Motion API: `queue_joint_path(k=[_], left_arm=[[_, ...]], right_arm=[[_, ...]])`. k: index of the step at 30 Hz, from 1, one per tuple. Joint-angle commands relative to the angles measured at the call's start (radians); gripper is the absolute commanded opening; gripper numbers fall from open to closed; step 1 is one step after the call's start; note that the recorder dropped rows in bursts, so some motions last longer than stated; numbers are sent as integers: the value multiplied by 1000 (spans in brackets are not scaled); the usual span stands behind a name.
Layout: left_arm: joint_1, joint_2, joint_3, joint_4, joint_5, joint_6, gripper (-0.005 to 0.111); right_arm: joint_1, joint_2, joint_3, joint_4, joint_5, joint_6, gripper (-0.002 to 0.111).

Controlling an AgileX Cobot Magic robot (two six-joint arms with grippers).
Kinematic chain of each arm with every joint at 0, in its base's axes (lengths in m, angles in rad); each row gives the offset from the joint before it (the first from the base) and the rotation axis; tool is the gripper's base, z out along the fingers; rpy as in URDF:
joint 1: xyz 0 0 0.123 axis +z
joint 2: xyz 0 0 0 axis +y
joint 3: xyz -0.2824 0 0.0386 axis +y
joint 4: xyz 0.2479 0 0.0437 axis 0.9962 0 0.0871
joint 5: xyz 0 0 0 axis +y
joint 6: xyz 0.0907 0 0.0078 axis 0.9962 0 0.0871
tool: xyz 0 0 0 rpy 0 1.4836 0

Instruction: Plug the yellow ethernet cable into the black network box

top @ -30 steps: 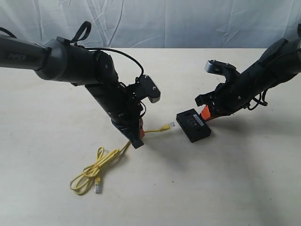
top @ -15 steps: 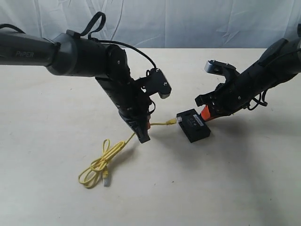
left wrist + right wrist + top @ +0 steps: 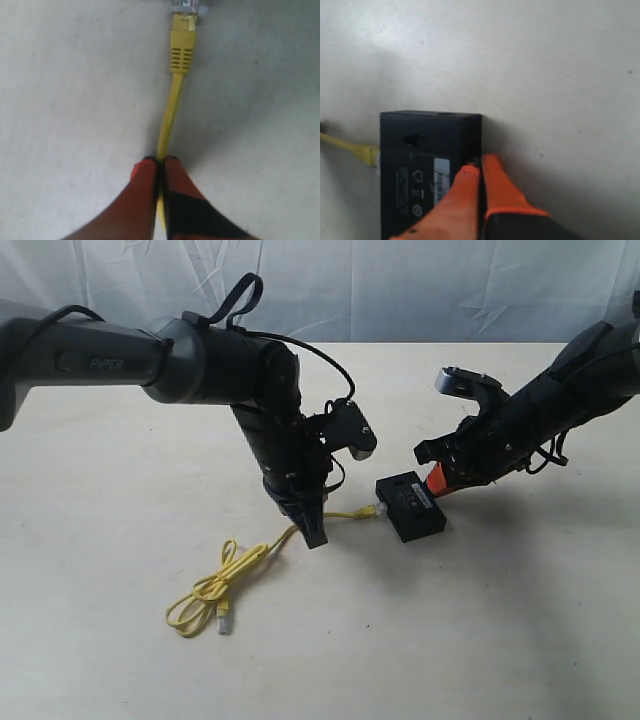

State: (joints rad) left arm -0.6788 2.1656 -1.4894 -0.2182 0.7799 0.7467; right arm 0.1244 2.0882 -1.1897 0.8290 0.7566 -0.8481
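Observation:
The yellow ethernet cable (image 3: 245, 565) lies partly looped on the table, one clear plug (image 3: 224, 618) resting near the loop. My left gripper (image 3: 312, 530) is shut on the cable (image 3: 170, 115) a short way behind its other plug (image 3: 183, 45), which meets the side of the black network box (image 3: 411, 506). That plug also shows against the box's side (image 3: 370, 154) in the right wrist view. My right gripper (image 3: 480, 167) is shut on the edge of the box (image 3: 425, 170), one orange finger on top beside the pale label (image 3: 440, 177), the other against the side wall.
A pale wooden table (image 3: 500, 640) carries everything. A creased white cloth backdrop (image 3: 400, 290) hangs behind it. My left arm (image 3: 200, 365) stretches across the middle; my right arm (image 3: 560, 400) comes in from the right edge.
My left gripper has carried the cable's plug rightward until it meets the box's side, dragging the loop along the table. The right gripper and box have stayed put.

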Motion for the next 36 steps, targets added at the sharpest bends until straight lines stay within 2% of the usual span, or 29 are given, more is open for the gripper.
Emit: queue_joint_path(k=[1, 15, 36], left_arm=[[-4, -2, -7, 13, 6, -15, 0], [-6, -3, -7, 0, 56, 14, 0], [-12, -7, -17, -28, 8, 31, 0]], right_arm=[[-6, -2, -3, 7, -1, -9, -1], [-6, -2, -3, 7, -1, -9, -1], [-6, -2, -3, 7, -1, -9, -1]])
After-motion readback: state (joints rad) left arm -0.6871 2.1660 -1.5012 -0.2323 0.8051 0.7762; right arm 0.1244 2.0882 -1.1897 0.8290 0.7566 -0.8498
